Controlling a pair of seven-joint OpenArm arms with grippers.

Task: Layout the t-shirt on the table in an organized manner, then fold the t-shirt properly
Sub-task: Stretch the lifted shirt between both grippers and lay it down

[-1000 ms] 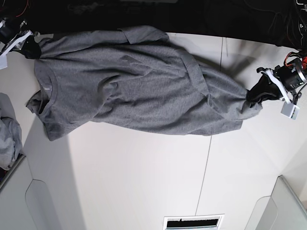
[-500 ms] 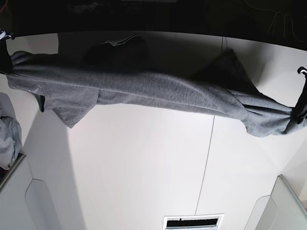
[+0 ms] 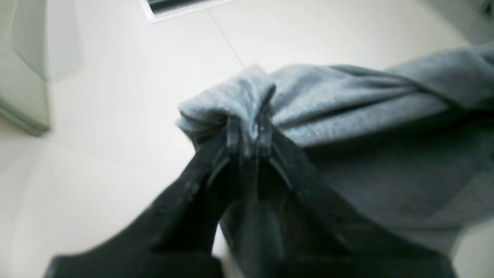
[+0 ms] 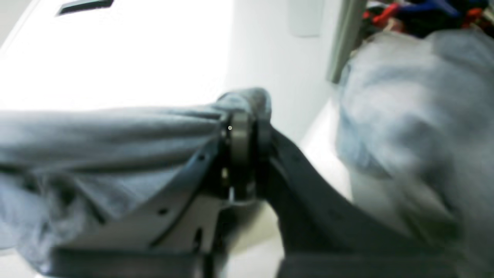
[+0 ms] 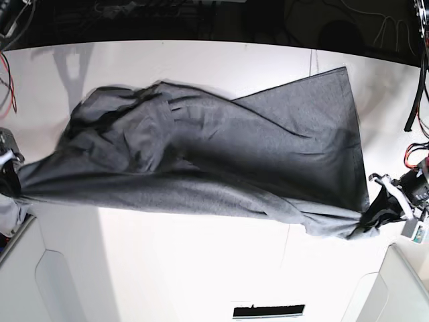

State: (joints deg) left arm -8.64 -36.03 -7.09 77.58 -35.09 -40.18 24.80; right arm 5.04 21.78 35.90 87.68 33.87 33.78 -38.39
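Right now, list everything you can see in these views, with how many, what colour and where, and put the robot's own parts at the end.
t-shirt: one, dark heather grey, stretched across the table between the two tools, its far part spread on the tabletop.
table: one, white, with a thin dark seam line, under everything.
bins: two, light grey, at the near corners of the base view.
paler grey cloth bundle: one, light grey, beside the right tool at the table's edge.
dark slot with white frame: one, near edge of the table.
cables: red and black, at the far side edges.
left tool: one, black, shut on the t-shirt's end.
right tool: one, black, shut on the t-shirt's other end.
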